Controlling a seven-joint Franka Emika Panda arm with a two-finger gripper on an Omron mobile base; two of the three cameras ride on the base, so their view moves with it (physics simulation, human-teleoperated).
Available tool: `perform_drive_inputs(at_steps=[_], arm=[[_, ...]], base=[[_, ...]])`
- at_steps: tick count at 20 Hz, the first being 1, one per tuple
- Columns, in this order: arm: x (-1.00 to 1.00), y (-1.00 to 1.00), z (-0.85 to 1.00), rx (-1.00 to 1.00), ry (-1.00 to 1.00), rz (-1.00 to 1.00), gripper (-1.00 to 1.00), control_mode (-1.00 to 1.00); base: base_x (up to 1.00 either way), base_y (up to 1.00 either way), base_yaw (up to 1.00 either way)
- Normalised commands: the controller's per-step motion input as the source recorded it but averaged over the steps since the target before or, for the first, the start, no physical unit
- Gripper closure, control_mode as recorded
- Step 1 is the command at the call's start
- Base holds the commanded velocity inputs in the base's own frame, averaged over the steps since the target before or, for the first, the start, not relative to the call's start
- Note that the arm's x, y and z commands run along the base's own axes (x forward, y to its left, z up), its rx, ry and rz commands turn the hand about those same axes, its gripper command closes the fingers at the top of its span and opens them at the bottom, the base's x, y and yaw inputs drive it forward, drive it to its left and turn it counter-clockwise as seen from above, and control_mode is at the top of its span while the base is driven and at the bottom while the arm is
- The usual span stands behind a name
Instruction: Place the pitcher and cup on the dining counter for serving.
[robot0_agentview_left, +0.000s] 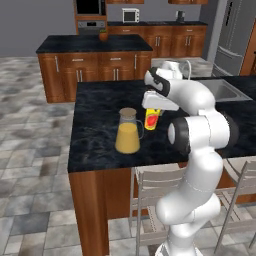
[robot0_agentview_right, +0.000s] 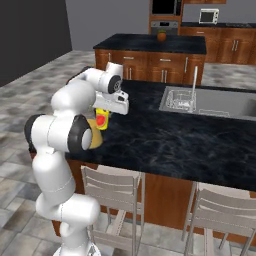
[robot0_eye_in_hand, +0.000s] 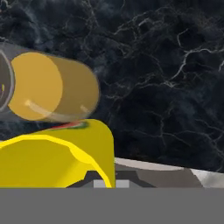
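The pitcher stands upright near the front left of the dining counter, with orange liquid and a tan lid. Just right of it and a little farther back, the yellow cup with its red mark hangs slightly tilted under my hand. My gripper is shut on the cup's rim. In the right base view the cup sits below the gripper, and my arm hides most of the pitcher. The hand view has the cup close at the bottom left, the pitcher beyond it, and the counter's stone behind.
A steel sink with a faucet is set into the counter's right part. Two grey stools stand under the front edge. The separate island stands behind, with an orange object on it.
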Motion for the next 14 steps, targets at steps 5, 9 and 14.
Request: perform_drive_inputs(at_steps=[5, 9, 14], arm=[[0.19, -0.38, -0.25, 0.08, -0.01, 0.08, 1.00, -1.00], [0.11, -0.18, -0.49, 0.00, 0.00, 0.04, 1.00, -1.00], [0.17, -0.07, -0.58, 0.00, 0.00, 0.06, 1.00, -1.00]], base=[[0.00, 0.00, 0.00], [0.00, 0.00, 0.00], [0.00, 0.00, 0.00]])
